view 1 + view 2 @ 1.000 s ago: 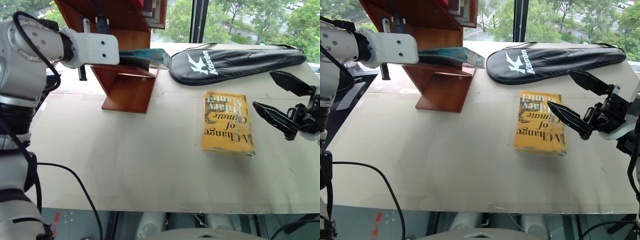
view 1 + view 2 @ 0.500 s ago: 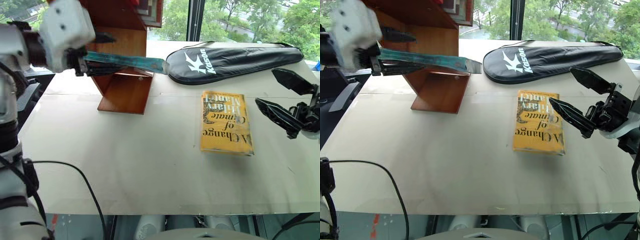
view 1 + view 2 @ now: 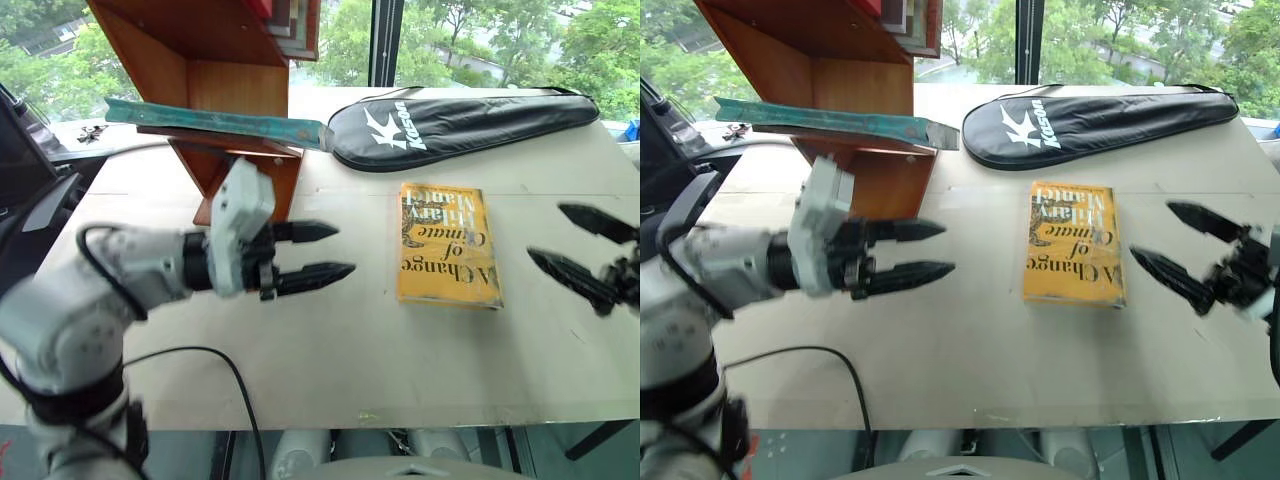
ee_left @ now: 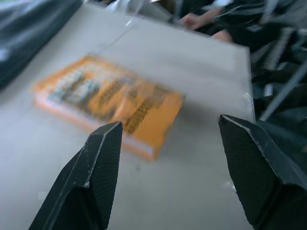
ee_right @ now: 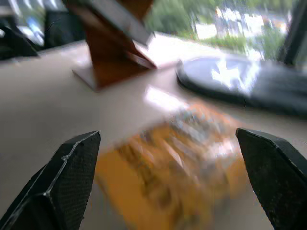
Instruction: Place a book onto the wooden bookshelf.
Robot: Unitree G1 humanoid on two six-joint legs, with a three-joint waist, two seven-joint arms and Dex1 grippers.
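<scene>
The teal-green book (image 3: 215,122) lies flat on a lower board of the reddish-brown wooden bookshelf (image 3: 205,50) at the table's back left, both ends sticking out past the board. My left gripper (image 3: 325,252) is open and empty, low over the table in front of the bookshelf, pointing right toward the yellow-orange book (image 3: 448,244). At the table's right edge my right gripper (image 3: 572,245) stands open and empty, beside that yellow-orange book. The left wrist view has the yellow-orange book (image 4: 105,103) lying beyond the left fingertip.
A black racket bag (image 3: 465,120) lies along the back of the table. More books stand on the bookshelf's upper board (image 3: 295,22). A black cable (image 3: 190,360) trails over the front left of the table. Windows with trees lie beyond.
My left gripper let go of the teal book, which stays on the shelf board, and swung down and back to the table's middle. The right gripper drew right and lower.
</scene>
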